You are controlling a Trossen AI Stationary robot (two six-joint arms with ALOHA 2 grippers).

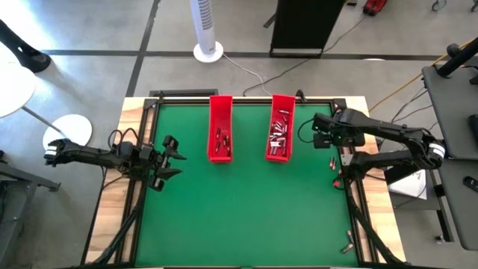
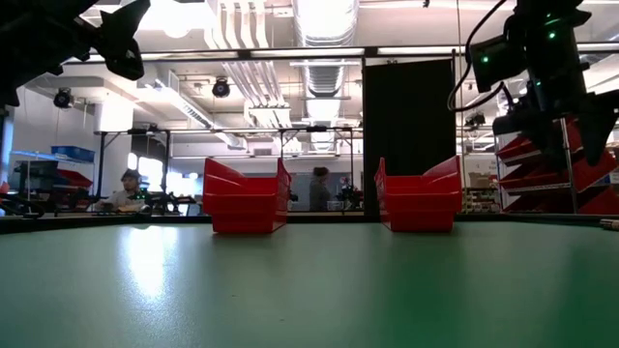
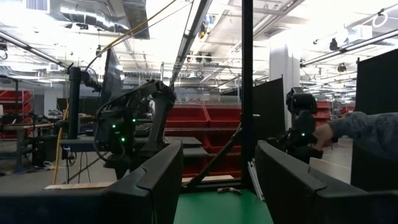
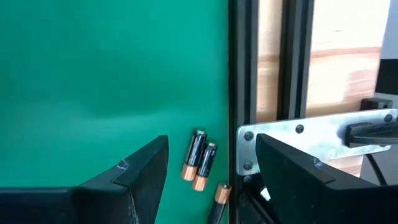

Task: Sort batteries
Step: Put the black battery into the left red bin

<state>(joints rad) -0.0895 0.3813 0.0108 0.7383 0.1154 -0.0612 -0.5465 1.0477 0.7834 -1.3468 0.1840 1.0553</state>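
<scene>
Green table (image 1: 246,209): batteries (image 4: 199,160) beneath open right pincer (image 4: 211,165).

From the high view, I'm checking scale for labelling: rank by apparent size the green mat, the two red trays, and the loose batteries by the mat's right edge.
1. Green mat, by far the largest.
2. Left tray and right tray: they look alike, so no ranking between them.
3. Loose batteries, tiny specks next to the right gripper.

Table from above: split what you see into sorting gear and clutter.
For the job: two red trays, left and right, with batteries inside; loose batteries at the mat's right edge.
Just lying about: white fan, round white stool.
</scene>
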